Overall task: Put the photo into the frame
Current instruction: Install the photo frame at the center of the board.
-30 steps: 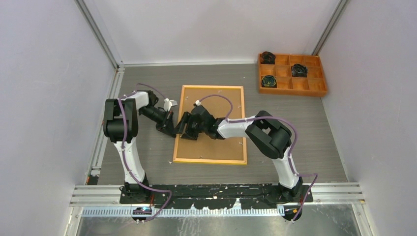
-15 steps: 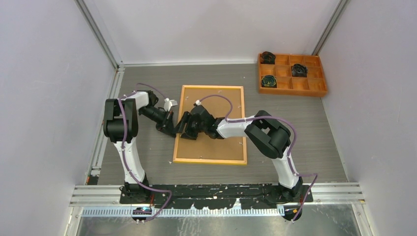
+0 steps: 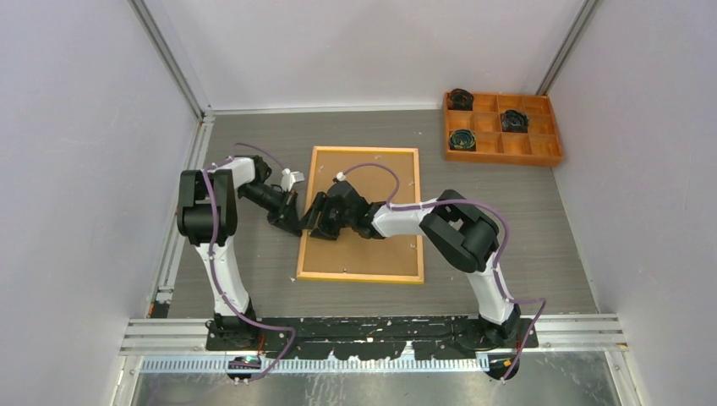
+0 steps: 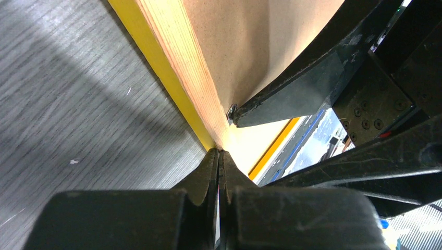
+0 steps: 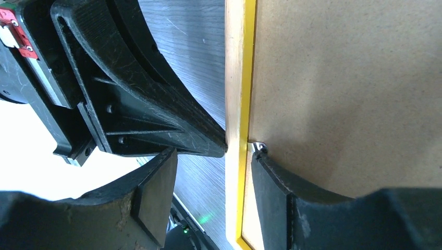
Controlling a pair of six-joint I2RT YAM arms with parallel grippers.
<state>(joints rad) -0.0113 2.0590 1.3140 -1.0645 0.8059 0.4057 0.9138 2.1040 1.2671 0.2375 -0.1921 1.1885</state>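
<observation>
Frame [image 3: 359, 277] lies back-up mid-table, its brown backing board [image 5: 354, 94] seated inside. The photo is not in view, so I cannot tell whether it sits under the board. The left gripper [image 4: 219, 156] is clenched on nothing, its tip butted against the frame's left rail. The right gripper [image 5: 211, 156] stands released astride that rail, 1 finger tip against a small metal tab [image 5: 260, 148] at the board's edge. The step looks like working this tab. Next comes a short, careful sideways push while the left tip braces the frame.
</observation>
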